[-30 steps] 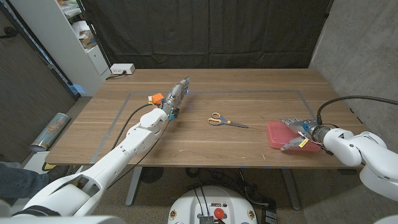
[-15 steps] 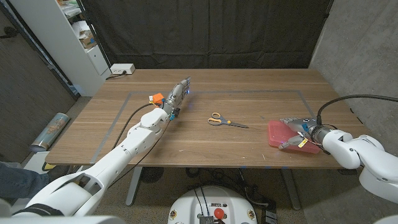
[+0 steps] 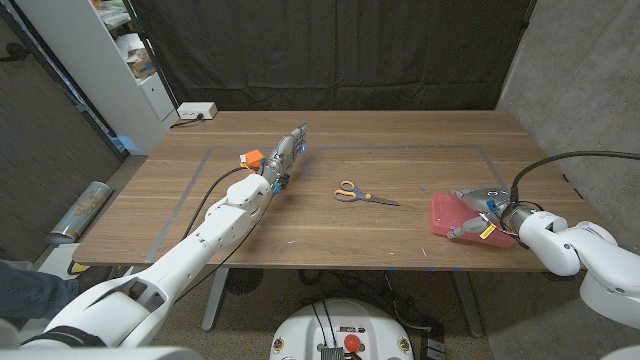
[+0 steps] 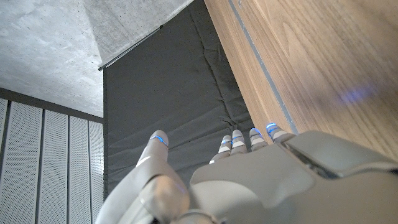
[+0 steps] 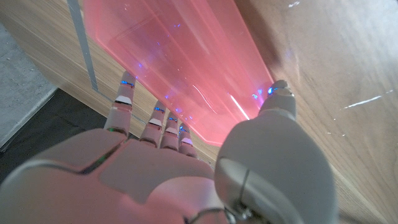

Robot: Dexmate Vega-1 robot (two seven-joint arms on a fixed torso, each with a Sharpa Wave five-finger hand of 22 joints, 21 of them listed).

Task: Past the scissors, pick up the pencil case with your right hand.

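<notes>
The translucent pink plastic pencil case lies on the wooden surface near its right front corner, close to the front edge and just inside the grey tape line that frames the work area. Its long axis runs roughly from left to right, slightly angled. The right hand is at the case's right side, fingers spread wide — in the right wrist view the fingertips reach along one long side of the case and the thumb sits by the other, though a firm grip cannot be made out.

The orange-handled scissors lie in the middle of the surface, blades pointing right towards the case, well apart from it with bare wood between. The left hand stands stretched out towards the far edge, fingers straight and holding nothing, beside a small orange block. Open wood lies beyond the scissors to the far edge.
</notes>
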